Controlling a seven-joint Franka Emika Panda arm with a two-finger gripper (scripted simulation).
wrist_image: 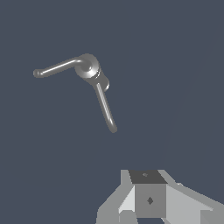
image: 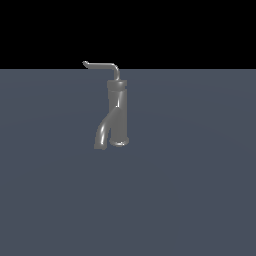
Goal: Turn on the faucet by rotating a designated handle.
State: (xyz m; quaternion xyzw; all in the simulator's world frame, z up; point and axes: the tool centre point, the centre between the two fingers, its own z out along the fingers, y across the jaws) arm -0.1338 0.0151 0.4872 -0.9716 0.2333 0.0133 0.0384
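The faucet stands upright on the flat grey floor, its curved spout bending down toward the exterior view's left. The handle, a thin L-bent rod with a small upturned tip, sits on top and points to the exterior view's left. The wrist view looks down on the faucet's top, with the handle and the spout spreading from it. My gripper shows only as grey blocks at that picture's edge, well apart from the faucet. I cannot tell how its jaws stand. It is out of the exterior view.
A plain grey-blue floor stretches all around the faucet, with a black backdrop behind it. Nothing else shows.
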